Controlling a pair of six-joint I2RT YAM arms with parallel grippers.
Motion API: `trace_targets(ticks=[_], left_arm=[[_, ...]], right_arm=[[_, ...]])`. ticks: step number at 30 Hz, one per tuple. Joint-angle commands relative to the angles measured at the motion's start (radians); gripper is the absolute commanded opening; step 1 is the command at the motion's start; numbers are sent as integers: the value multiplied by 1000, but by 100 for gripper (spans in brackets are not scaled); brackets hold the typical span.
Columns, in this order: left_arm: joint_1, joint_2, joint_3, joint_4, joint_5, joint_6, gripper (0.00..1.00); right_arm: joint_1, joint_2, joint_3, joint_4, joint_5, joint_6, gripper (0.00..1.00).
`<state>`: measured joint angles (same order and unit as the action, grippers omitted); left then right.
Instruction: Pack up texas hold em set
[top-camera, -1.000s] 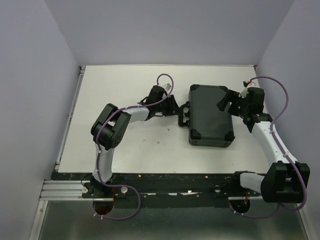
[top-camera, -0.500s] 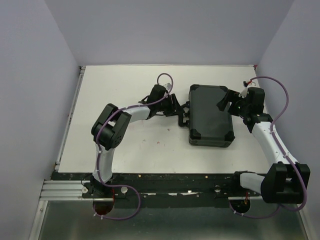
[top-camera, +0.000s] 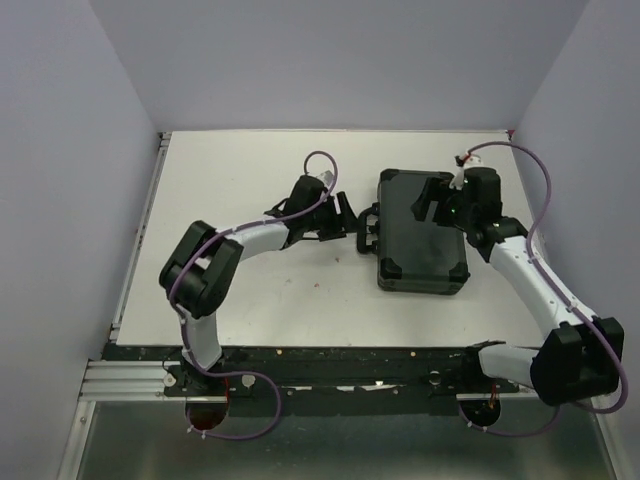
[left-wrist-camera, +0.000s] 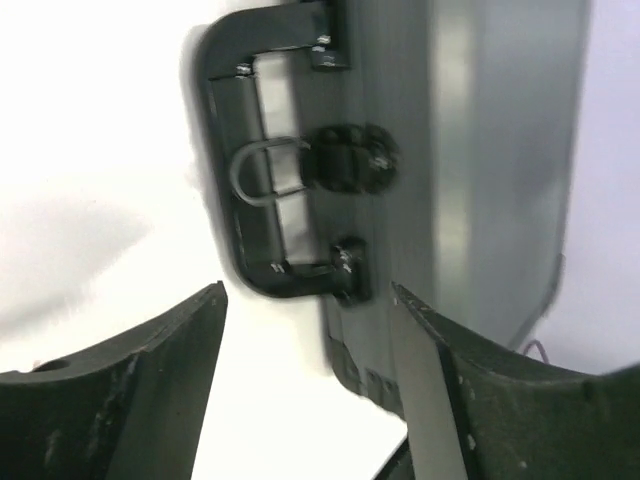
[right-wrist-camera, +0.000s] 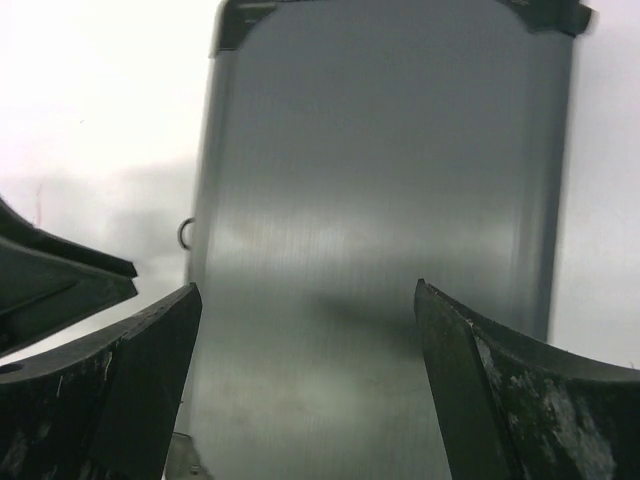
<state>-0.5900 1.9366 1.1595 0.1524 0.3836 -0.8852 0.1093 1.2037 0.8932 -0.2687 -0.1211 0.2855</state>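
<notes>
The texas hold em set is a black hinged case (top-camera: 422, 236), lying closed and flat on the white table; its contents are hidden. Its carry handle (top-camera: 368, 232) faces left. My left gripper (top-camera: 344, 221) sits just left of that handle, open and holding nothing. In the left wrist view the handle (left-wrist-camera: 245, 160) and a round latch knob (left-wrist-camera: 345, 160) lie ahead of the open left gripper (left-wrist-camera: 308, 295). My right gripper (top-camera: 430, 204) hovers over the far part of the lid, open. The right wrist view shows the grey-black lid (right-wrist-camera: 380, 200) beneath the right gripper (right-wrist-camera: 307, 288).
The white table (top-camera: 250, 180) is bounded by lavender walls at the back and on both sides. A black rail (top-camera: 340, 357) runs along the near edge by the arm bases. The left arm's elbow (top-camera: 200, 270) rises over the table's left half.
My left gripper has opened beside the handle. My right gripper has moved left from the case's right edge to above the lid.
</notes>
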Motion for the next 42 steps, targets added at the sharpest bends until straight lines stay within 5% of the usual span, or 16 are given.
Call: trace_targets(ticks=[1, 12, 18, 25, 42], left_arm=[[44, -256, -72, -42, -40, 98, 77], [265, -770, -271, -426, 41, 262, 87], [346, -896, -231, -625, 61, 462, 90], [364, -953, -256, -619, -14, 499, 90], [369, -1013, -274, -619, -28, 506, 90]], right_arm=[[198, 101, 139, -61, 269, -25, 93], [616, 551, 450, -147, 728, -39, 87], [668, 781, 621, -220, 788, -26, 76], [710, 974, 776, -366, 919, 14, 68], [719, 1025, 800, -458, 1057, 38, 54]])
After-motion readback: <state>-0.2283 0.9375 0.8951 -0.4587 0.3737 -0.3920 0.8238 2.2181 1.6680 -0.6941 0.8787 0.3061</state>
